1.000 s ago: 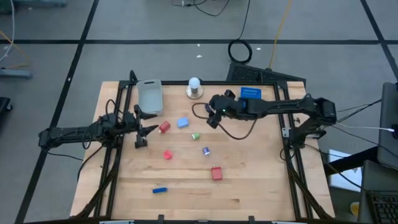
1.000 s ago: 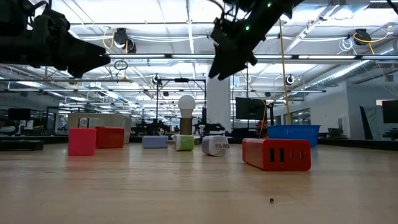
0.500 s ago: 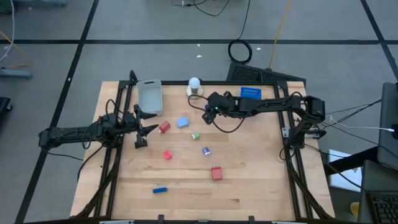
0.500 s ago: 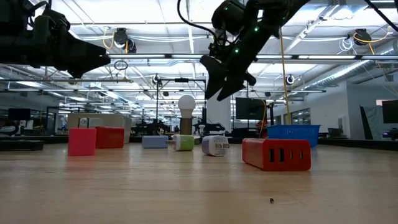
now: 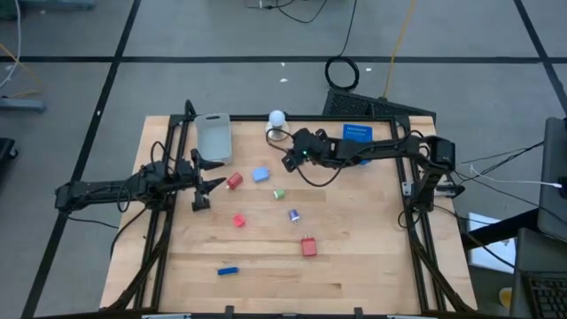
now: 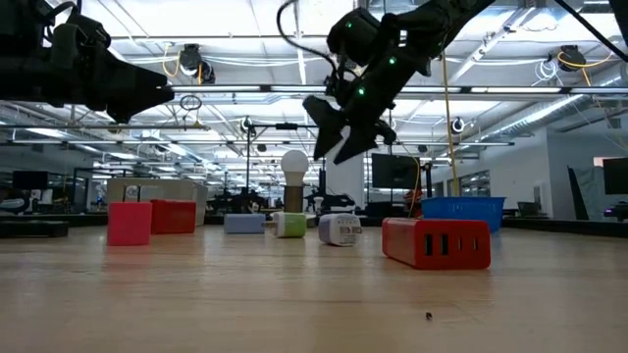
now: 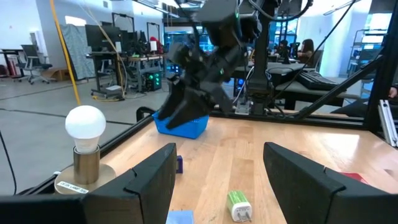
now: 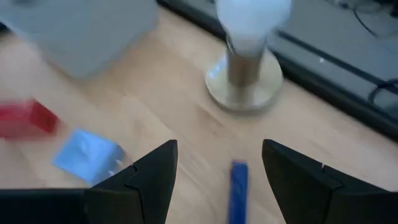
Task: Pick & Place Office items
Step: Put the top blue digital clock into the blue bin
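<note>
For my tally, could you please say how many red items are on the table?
3: red block by the grey tray, pinkish block centrally, red box nearest the front. Some may be hidden.

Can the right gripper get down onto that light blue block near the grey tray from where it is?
Probably yes. The right gripper hangs open above the table, just beside the light blue block, with bare wood between them. The lamp stands off to the far side, and the left gripper waits beyond the red block.

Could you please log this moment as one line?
right pincer: open, empty, above table near bulb | left pincer: open, empty, left edge
</note>
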